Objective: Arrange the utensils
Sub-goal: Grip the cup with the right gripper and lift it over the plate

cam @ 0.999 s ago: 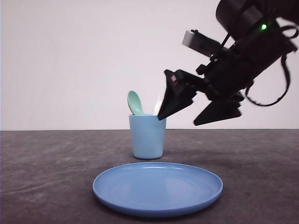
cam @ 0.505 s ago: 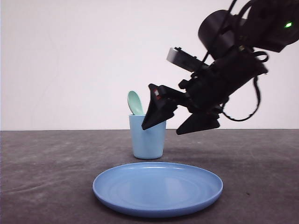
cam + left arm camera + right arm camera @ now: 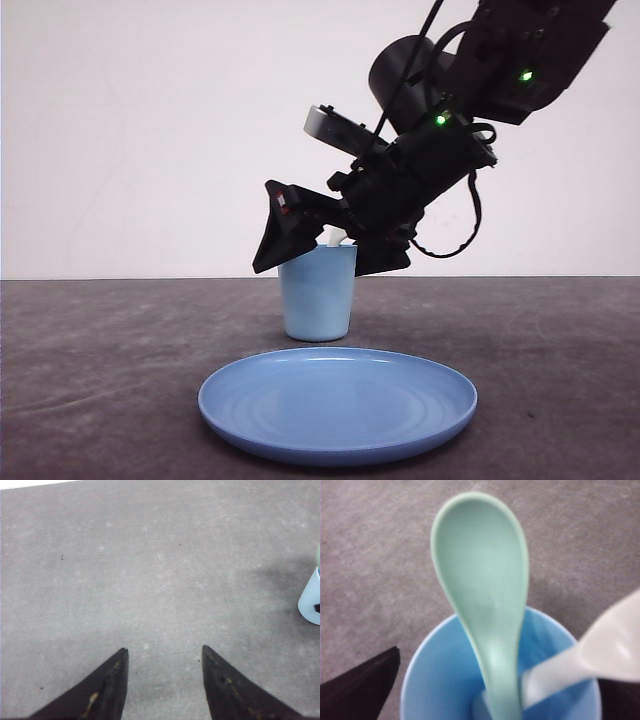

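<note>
The right gripper [image 3: 318,247], jaws apart, straddles the light blue plastic tumbler cup [image 3: 318,293] holding the mint-green plastic spoon [image 3: 482,605] and white plastic fork [image 3: 590,655] — best to centre on one handle before closing.

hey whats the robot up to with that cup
The right gripper hangs open right over the light blue cup, one finger on each side of its rim. A mint-green spoon and a white fork stand inside the cup. Neither is gripped. The left gripper is open above bare table, off to the side. A round blue plate sits in front of the cup.
</note>
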`<state>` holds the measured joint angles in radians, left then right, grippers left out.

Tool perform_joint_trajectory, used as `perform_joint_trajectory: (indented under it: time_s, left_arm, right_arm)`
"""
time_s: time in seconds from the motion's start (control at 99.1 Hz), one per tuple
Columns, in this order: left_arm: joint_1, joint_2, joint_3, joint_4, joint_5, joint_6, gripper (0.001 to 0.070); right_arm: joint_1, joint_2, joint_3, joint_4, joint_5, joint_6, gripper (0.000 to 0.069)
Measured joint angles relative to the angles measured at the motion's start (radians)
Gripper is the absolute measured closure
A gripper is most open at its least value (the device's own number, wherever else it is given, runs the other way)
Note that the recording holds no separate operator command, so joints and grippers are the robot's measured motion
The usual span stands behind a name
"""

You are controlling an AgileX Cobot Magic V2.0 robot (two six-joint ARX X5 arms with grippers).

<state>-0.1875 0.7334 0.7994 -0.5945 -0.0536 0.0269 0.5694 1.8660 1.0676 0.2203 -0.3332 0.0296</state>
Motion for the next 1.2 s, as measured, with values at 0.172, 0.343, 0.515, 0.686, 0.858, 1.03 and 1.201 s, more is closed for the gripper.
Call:
perform_joint_trajectory:
  time_s: [0.172,0.343,0.515,0.686,0.858,1.03,1.201]
  left_arm:
    - [0.0,0.0,0.0,0.0,0.0,0.0,0.0433]
    - [0.0,0.0,0.0,0.0,0.0,0.0,0.0433]
    - [0.0,0.0,0.0,0.004,0.0,0.0,0.0433]
    - [0.0,0.0,0.0,0.005,0.0,0.0,0.0433]
    - [0.0,0.0,0.0,0.007,0.0,0.0,0.0433]
    - [0.0,0.0,0.0,0.007,0.0,0.003,0.0433]
    - [0.0,0.0,0.0,0.008,0.0,0.007,0.0433]
  right_arm:
    - [0.001,0.001,0.002,-0.013,0.009,-0.007,0.0011]
    - [0.001,0.001,0.002,-0.06,0.024,-0.025,0.0029]
    - [0.001,0.001,0.002,-0.06,0.026,-0.035,0.0189]
    - [0.001,0.001,0.002,-0.05,0.022,-0.039,0.0208]
    - [0.001,-0.017,0.002,-0.101,0.019,-0.04,0.0208]
    - [0.007,-0.151,0.002,-0.208,0.02,-0.04,0.0209]
    - [0.032,-0.294,-0.014,-0.303,0.036,-0.026,0.0209]
